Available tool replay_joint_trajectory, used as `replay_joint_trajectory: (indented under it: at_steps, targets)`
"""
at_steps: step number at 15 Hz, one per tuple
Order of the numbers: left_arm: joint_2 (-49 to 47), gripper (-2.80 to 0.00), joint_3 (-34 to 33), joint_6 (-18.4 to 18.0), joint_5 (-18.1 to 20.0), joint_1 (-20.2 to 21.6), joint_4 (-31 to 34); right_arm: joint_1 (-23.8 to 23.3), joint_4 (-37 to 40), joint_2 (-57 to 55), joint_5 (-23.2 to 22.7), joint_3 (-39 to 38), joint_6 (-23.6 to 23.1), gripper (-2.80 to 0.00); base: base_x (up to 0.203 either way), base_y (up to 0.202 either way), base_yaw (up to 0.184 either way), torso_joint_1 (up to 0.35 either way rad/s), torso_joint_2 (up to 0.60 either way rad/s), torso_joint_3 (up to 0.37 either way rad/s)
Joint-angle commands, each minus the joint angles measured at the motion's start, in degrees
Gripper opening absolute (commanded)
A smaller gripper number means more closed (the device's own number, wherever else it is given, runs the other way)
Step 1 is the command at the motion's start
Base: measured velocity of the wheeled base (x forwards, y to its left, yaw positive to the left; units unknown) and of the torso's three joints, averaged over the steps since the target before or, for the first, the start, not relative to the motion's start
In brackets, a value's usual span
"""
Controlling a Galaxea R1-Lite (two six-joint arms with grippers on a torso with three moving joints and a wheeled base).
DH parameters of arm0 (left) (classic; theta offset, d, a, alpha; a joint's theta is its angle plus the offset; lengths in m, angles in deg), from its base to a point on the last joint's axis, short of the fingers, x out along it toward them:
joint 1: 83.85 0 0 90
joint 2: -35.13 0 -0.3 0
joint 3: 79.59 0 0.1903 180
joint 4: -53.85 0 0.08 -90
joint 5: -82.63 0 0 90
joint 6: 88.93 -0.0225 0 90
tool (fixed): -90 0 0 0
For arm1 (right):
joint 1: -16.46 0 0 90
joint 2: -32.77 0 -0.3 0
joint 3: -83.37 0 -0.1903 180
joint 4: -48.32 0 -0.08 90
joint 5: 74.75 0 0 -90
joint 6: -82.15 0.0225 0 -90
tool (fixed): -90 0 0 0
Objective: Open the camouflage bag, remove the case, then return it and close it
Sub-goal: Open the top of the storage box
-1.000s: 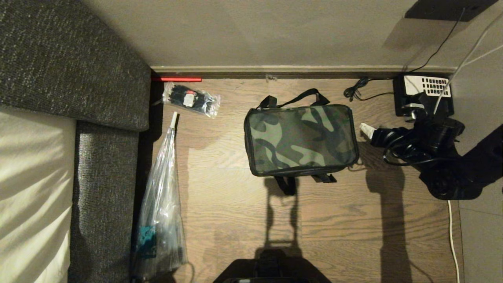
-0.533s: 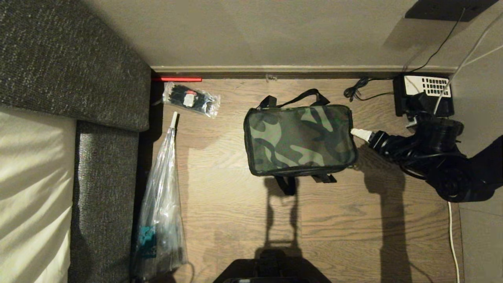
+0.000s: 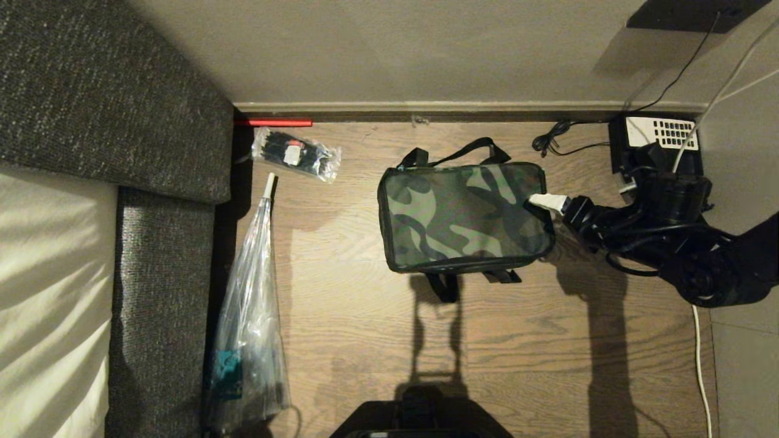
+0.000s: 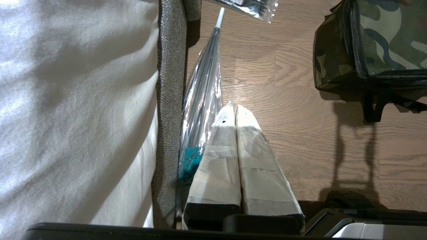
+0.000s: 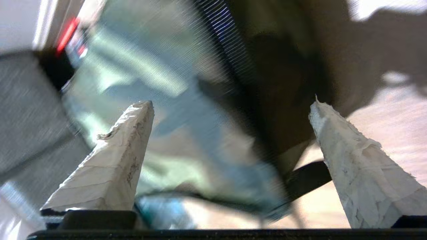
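Step in hand: I judge this the opening step; the camouflage bag (image 3: 465, 216) is closed, so nothing of the task is done yet.
Bag, place: it lies flat on the wood floor (image 3: 523, 340) near the skirting board, lid panel up, one carry strap (image 3: 456, 153) on its wall side and two strap ends on my side.
Bag, contents: not visible. I take the case to be inside, but with the lid shut I cannot confirm it.
Right gripper (image 3: 546, 203): it is at the bag's right-hand end, with one white fingertip over the edge of the lid. In the right wrist view the two taped fingers (image 5: 113, 160) are spread wide with nothing between them, and the bag's dark trim runs across the gap.
Left gripper (image 4: 233, 111): parked well to the left of the bag, over bare floor, fingers pressed together and empty.
Next move, my judgement: find the zip pull or lid edge at this end, close on it, then draw it along the trim. I cannot make out a zip pull; the right wrist view is smeared.
Other things: a folded clear plastic umbrella (image 3: 249, 340) lies left of the camouflage bag, along the grey sofa (image 3: 158, 292), with something teal near its lower end; a small clear packet (image 3: 296, 154) of dark items lies left of the bag, by the wall.
Also: a black telephone (image 3: 657, 143) sits right of the bag.
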Motion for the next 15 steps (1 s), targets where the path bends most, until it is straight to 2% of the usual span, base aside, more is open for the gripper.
replay_joint_trajectory:
  at_steps: [1, 3, 7, 10, 15]
  targets:
    - [-0.1, -2.8, -2.3, 0.0, 0.0, 0.0, -0.1, 0.1, 1.1, 1.8, -0.4, -0.3, 0.3, 0.0, 0.0, 0.0, 0.0, 0.0, 0.0, 0.0]
    - [-0.1, -2.8, -2.3, 0.0, 0.0, 0.0, -0.1, 0.6, 1.7, 2.4, -0.4, -0.3, 1.1, 0.0, 0.0, 0.0, 0.0, 0.0, 0.0, 0.0]
    - [-0.1, -2.8, -2.3, 0.0, 0.0, 0.0, -0.1, 3.8, 3.0, 3.5, -0.1, -0.5, 6.5, 0.0, 0.0, 0.0, 0.0, 0.0, 0.0, 0.0]
    - [-0.1, -2.8, -2.3, 0.0, 0.0, 0.0, 0.0, 4.3, 3.6, 3.7, -0.1, -0.4, 8.0, 0.0, 0.0, 0.0, 0.0, 0.0, 0.0, 0.0]
    - [-0.1, -2.8, -2.3, 0.0, 0.0, 0.0, -0.1, 5.1, 6.5, 4.0, -0.1, 0.0, 13.5, 0.0, 0.0, 0.0, 0.0, 0.0, 0.0, 0.0]
